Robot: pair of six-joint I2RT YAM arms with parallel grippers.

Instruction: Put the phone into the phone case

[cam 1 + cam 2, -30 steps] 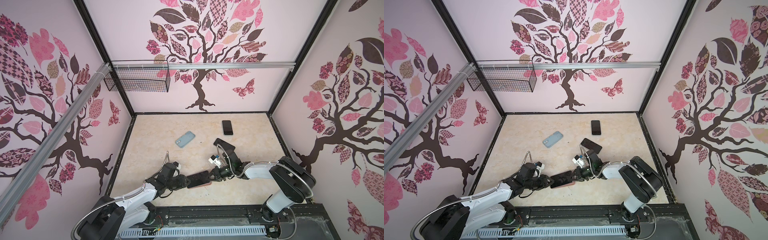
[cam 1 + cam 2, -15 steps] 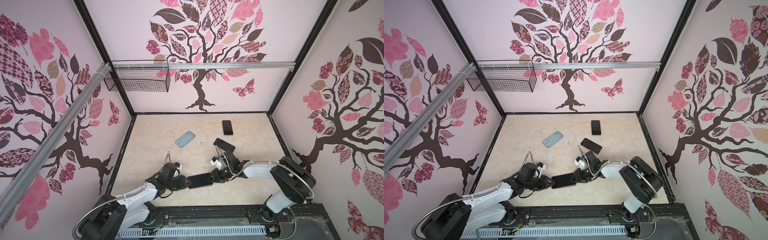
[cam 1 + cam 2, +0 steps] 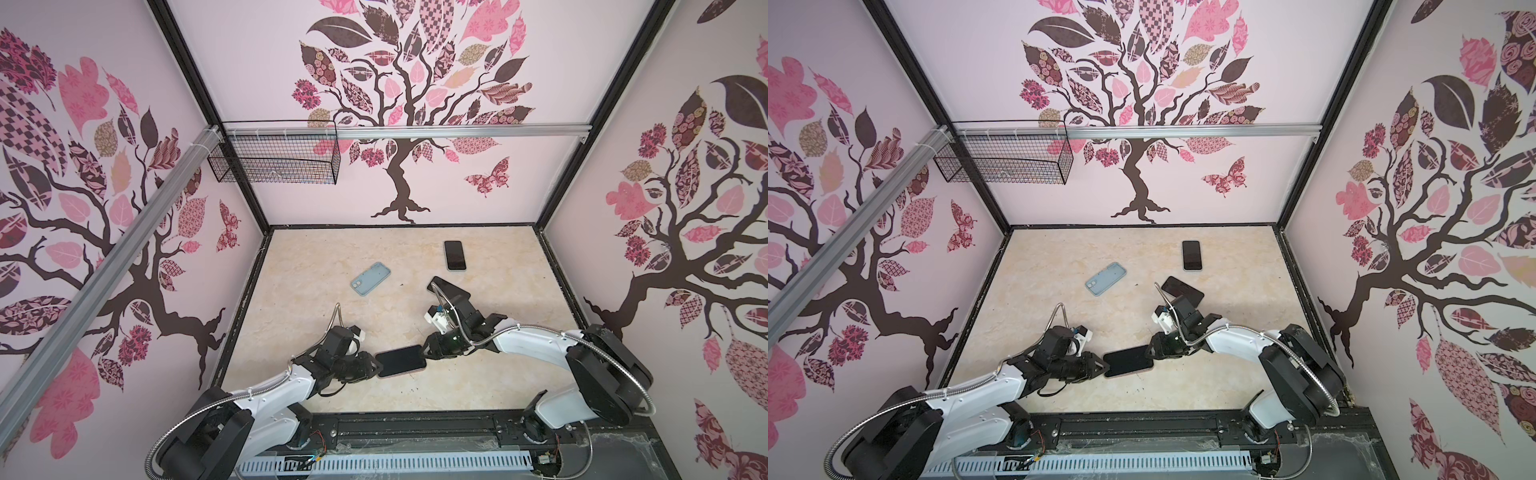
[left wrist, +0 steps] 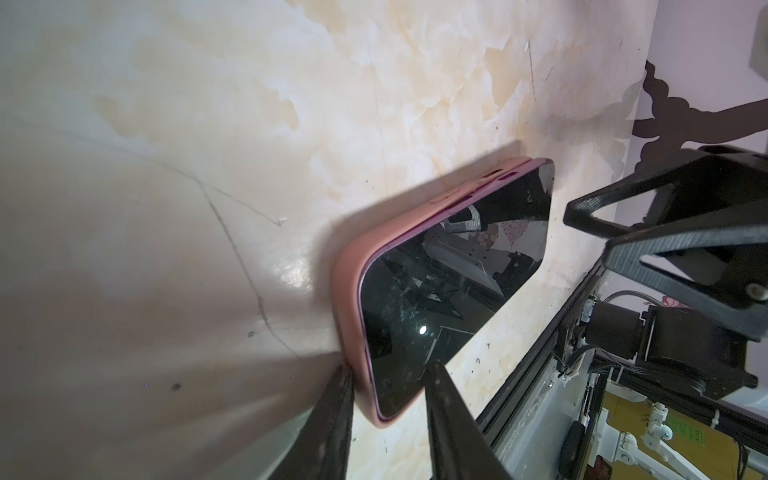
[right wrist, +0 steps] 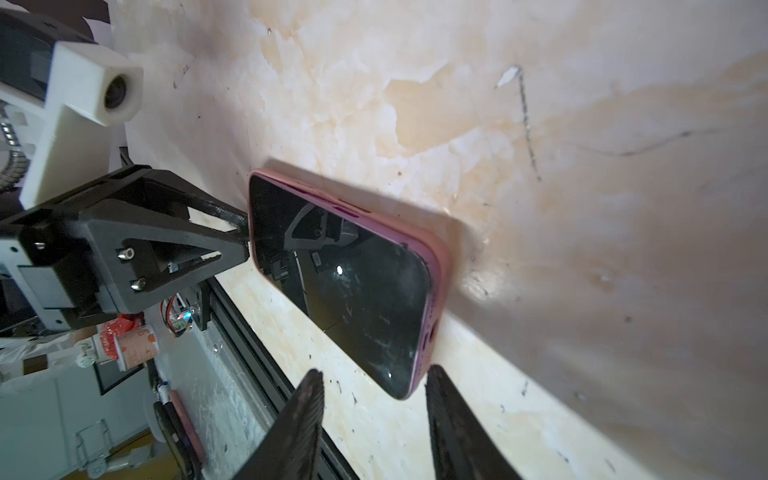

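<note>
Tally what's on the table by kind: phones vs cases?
Phones: 3 (cased phone, middle phone, far phone)
Cases: 2 (pink case, light blue case)
Total: 5

Three pink walls [image 3: 249, 62] stand around a cream tabletop [image 3: 311, 257] that looks like stone. Each wall shows a big brown tree with pink and dark leaves. The back tree [image 3: 399, 183] has a butterfly [image 3: 487, 179] beside its trunk. Black posts [image 3: 196, 83] run up the corners. A gray metal bar [image 3: 519, 132] crosses the back wall. Another bar [image 3: 104, 262] runs along the wall on the left. A black wire basket [image 3: 272, 162] hangs where they meet. It may hold something small, but that is hard to see. The light is soft and even. Thin dark scratches [image 5: 527, 124] mark the tabletop.
</note>
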